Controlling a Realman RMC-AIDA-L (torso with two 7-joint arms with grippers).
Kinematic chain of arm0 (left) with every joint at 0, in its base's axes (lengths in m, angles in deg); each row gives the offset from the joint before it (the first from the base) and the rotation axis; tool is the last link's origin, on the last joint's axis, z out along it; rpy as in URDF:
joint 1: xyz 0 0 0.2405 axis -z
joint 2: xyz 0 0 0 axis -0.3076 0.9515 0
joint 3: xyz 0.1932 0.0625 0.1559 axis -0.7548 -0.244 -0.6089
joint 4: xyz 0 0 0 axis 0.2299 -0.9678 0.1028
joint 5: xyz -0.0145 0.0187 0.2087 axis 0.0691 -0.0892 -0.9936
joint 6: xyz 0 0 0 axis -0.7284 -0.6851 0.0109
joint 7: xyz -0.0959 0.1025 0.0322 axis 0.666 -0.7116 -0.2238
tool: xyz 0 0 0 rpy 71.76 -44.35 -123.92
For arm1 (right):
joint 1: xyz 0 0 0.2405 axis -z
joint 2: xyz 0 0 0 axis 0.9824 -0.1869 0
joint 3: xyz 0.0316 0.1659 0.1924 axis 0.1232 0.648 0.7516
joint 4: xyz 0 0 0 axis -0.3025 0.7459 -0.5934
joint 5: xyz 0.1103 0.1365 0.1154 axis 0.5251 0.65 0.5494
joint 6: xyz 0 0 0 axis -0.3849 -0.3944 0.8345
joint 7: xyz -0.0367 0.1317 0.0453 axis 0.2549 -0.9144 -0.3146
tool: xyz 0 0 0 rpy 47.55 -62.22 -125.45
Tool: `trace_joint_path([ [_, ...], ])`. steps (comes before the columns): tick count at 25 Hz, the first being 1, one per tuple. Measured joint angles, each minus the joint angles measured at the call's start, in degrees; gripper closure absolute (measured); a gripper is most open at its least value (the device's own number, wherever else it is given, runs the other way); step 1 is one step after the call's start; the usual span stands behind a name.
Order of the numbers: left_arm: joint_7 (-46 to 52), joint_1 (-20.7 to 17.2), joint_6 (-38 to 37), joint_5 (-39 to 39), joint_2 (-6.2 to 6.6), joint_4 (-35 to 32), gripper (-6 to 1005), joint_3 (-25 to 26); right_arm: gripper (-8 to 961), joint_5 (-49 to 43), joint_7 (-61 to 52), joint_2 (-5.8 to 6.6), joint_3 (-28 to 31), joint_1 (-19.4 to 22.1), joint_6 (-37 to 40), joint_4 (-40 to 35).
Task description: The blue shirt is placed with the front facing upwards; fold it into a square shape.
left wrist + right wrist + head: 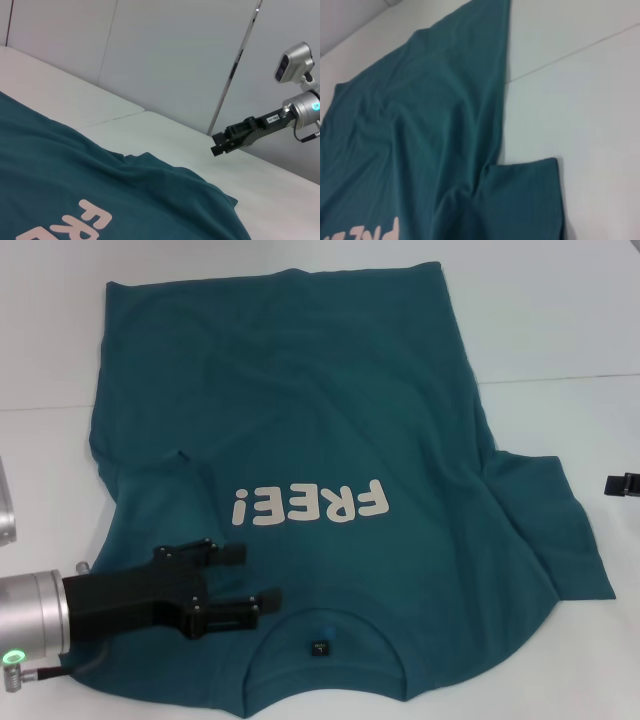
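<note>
The blue shirt (pixel 300 410) lies spread front up on the white table (pixel 560 320), with its collar (pixel 320 625) toward me and its hem at the far side. Cream "FREE!" lettering (pixel 310 505) shows on the chest, and a small black tag (pixel 318 647) sits inside the collar. My left gripper (pixel 258 576) is open, low over the shoulder area just left of the collar; it does not touch the cloth. My right gripper (pixel 622 483) (pixel 216 144) hangs off the shirt, beyond the right sleeve (pixel 560 540). The wrist views show the shirt (pixel 75 175) (pixel 420 125) too.
A thin seam (pixel 560 380) crosses the tabletop at the right. Bare table surrounds the shirt at the back and right. Pale wall panels (pixel 165 60) rise behind the table in the left wrist view.
</note>
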Motion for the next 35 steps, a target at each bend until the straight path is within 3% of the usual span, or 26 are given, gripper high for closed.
trace_joint_path([
  [18,-0.08,0.13,1.43,0.03,0.0,0.17,117,-0.06,11,-5.09,-1.04,-3.51,-0.54,-4.18,-7.82,3.89],
  [35,0.14,-0.25,1.42,0.1,0.0,0.19,118,0.46,11,-8.15,-1.04,-4.43,-0.55,-6.72,-9.98,5.24],
])
